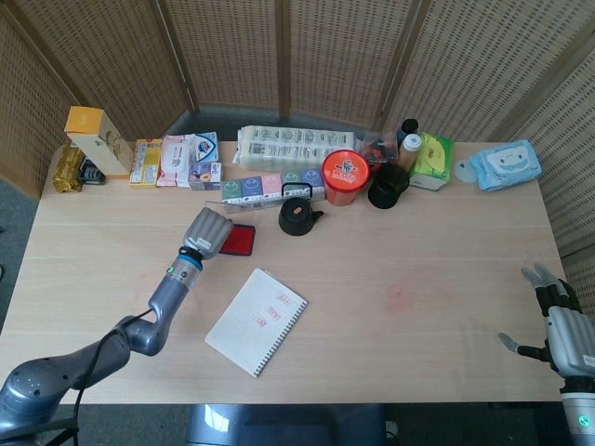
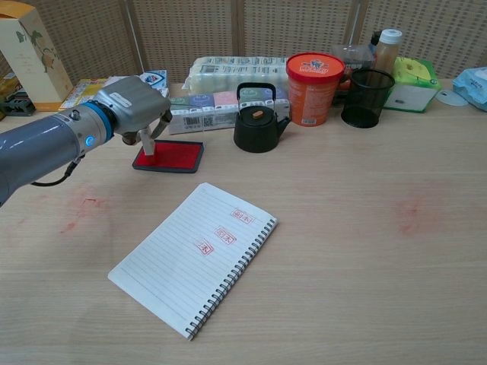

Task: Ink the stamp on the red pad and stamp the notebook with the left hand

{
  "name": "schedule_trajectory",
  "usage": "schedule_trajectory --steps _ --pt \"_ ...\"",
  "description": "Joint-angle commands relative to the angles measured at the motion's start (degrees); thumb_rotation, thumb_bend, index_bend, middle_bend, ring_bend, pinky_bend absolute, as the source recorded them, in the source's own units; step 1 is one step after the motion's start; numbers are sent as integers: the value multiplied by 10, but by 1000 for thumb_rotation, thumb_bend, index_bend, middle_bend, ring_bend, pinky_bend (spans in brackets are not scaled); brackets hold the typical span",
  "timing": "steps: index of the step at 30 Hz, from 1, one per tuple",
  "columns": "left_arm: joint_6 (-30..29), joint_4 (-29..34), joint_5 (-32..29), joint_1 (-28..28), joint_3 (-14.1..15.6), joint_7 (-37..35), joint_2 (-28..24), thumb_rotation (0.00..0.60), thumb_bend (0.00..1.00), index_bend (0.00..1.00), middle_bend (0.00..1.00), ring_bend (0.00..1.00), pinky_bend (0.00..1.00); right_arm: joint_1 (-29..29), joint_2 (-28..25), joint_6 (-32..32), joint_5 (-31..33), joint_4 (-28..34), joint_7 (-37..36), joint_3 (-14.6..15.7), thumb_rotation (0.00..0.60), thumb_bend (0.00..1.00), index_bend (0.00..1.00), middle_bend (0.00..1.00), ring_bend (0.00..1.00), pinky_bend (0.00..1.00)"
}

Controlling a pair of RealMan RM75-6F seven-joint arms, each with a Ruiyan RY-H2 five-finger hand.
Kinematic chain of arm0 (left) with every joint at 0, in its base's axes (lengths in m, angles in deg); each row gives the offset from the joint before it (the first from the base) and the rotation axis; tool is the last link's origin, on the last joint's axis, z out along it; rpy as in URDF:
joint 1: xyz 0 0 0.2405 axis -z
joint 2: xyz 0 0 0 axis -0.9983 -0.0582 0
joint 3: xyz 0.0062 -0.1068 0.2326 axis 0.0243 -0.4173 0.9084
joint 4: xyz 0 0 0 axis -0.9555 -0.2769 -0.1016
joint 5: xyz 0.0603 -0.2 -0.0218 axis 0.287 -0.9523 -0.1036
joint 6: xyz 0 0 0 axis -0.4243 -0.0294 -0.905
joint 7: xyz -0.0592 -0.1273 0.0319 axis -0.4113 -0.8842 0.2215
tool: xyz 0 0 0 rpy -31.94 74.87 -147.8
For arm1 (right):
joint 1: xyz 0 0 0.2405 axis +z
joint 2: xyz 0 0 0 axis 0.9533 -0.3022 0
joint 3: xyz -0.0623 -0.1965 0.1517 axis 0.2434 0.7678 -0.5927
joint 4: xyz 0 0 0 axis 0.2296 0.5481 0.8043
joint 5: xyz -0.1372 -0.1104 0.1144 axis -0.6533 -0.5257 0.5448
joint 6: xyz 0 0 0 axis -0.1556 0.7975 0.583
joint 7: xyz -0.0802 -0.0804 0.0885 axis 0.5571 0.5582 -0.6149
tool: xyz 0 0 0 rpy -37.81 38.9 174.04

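My left hand (image 2: 133, 103) (image 1: 210, 231) grips a small stamp (image 2: 148, 144) and presses its lower end onto the left part of the red ink pad (image 2: 173, 156) (image 1: 241, 241). The open spiral notebook (image 2: 194, 254) (image 1: 257, 321) lies in front of the pad, tilted, with three red prints near its upper right corner. In the head view the hand hides the stamp and the pad's left half. My right hand (image 1: 563, 326) hangs at the table's near right corner with its fingers spread and nothing in them.
A black kettle (image 2: 257, 122), an orange tub (image 2: 310, 77) and a black mesh cup (image 2: 367, 97) stand right of the pad. Boxes and packets (image 2: 221, 84) line the back edge. A clear acrylic strip (image 2: 205, 133) rises just behind the pad. Red smears mark the wood (image 2: 80, 205).
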Motion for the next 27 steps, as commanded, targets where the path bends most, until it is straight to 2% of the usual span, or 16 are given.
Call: schedule_trajectory --steps 1,27 --pt "0 -7 1 1 4 1 6 600 386 632 1000 1000 1000 -1 -1 -2 -2 1 -1 0 600 95 0 0 0 0" --pt "-6 -43 4 3 19 -10 33 600 385 632 1000 1000 1000 -5 -8 -10 -10 5 -12 1 600 96 0 0 0 0"
